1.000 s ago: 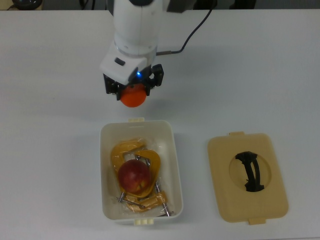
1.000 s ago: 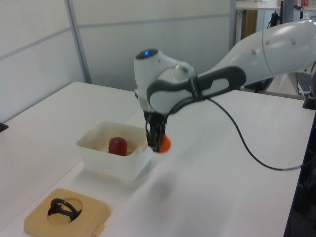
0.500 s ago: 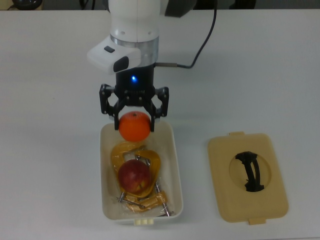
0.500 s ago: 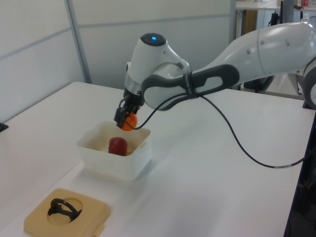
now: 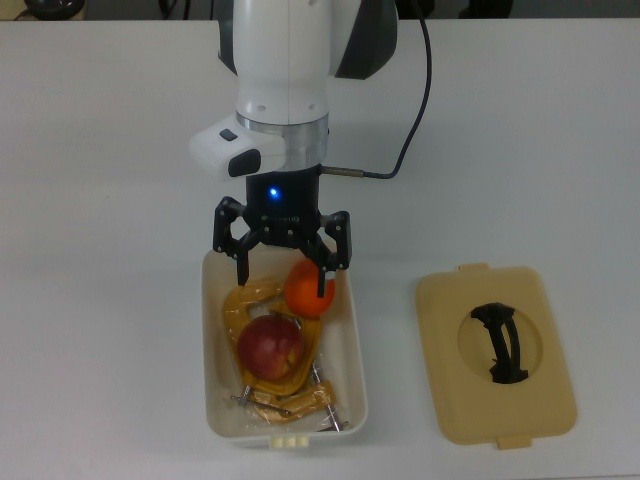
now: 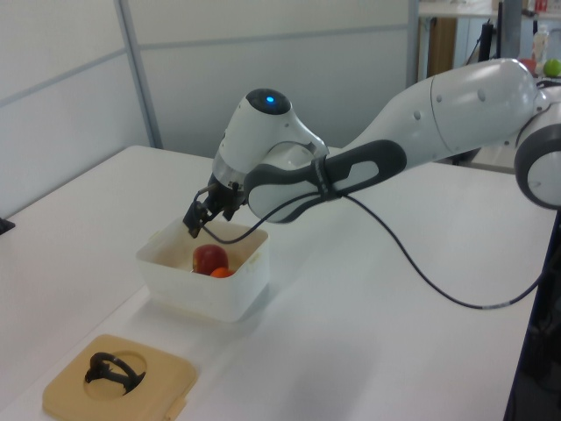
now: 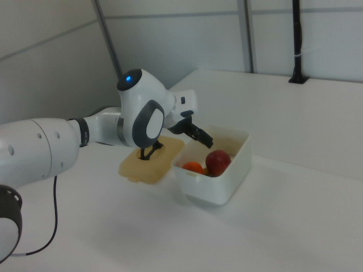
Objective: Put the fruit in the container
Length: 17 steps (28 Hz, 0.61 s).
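White rectangular plastic tub with rounded corners (image 5: 352, 350) on the white bench (image 5: 110, 330), open, its flat tan lid with black handle (image 5: 495, 352) lying apart at the top view's right. Inside the tub: smooth bright orange round fruit (image 5: 308, 290) against the wall at the top view's right, near the end under the arm; dark red apple-like fruit with a yellow patch (image 5: 269, 347) just beside it, nearer the tub's middle, resting on yellow-orange metal C-clamps (image 5: 246, 305). Both fruits also visible low in the tub in the left view (image 6: 210, 260) and the right view (image 7: 217, 161). Black two-finger pincer (image 5: 281, 272) of the white arm above the tub's near end, released: fingers spread wide, empty, one fingertip (image 5: 321, 285) overlapping the orange fruit in the top view; contact not determinable. Judged handling: both fruits firm, light to moderate in weight, smooth-skinned and prone to rolling or slipping; apple-like fruit bruisable under hard squeeze. Best hold judged across the widest girth, fingers on opposite sides, from above. Task judged essentially complete, both fruits in the tub.
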### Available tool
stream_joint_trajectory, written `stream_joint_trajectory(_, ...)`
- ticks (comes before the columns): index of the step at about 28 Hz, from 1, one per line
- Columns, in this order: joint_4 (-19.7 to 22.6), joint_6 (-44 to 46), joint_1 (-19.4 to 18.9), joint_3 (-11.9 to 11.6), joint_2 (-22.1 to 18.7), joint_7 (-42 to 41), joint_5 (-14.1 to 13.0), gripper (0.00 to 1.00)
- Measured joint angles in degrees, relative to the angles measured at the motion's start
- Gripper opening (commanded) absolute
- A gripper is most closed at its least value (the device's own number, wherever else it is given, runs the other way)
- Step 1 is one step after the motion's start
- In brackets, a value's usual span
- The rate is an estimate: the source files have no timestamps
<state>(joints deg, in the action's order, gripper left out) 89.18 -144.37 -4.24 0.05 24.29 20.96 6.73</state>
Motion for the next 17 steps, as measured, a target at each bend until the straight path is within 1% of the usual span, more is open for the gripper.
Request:
stream_joint_trajectory(3, -0.64, 7.0, 0.0, 0.0, -1.16, -0.17, 0.07, 1.0)
stream_joint_trajectory(6, -1.19, 16.58, 0.0, 0.0, -3.4, -2.34, 0.24, 1.0)
stream_joint_trajectory(16, -1.55, 45.51, 0.23, -0.05, -12.39, -15.31, 0.24, 1.0)
stream_joint_trajectory(17, -1.54, 47.4, 0.3, -0.09, -13.09, -16.42, 0.24, 1.0)
